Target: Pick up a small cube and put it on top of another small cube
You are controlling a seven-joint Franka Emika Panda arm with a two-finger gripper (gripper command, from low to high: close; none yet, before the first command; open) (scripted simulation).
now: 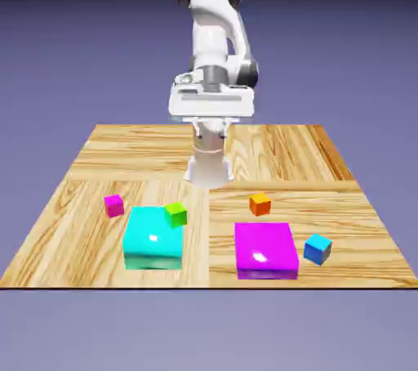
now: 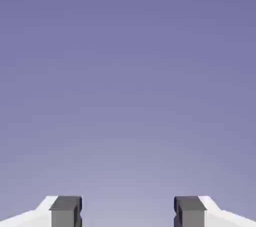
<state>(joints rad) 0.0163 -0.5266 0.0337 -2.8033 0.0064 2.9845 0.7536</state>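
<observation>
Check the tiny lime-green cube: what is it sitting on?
The lime-green cube appears perched on the big cyan block, at its back corner toward the exterior view's right. Nothing lies on top of it. Their contact itself is hidden.

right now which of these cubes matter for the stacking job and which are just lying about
For the job:
- orange cube, to be picked up
- lime-green cube, the one to stack on, close by the big cyan block
- pincer, open, holding nothing

Just lying about:
- big cyan block
- big magenta block
- tiny magenta cube
- tiny blue cube
</observation>
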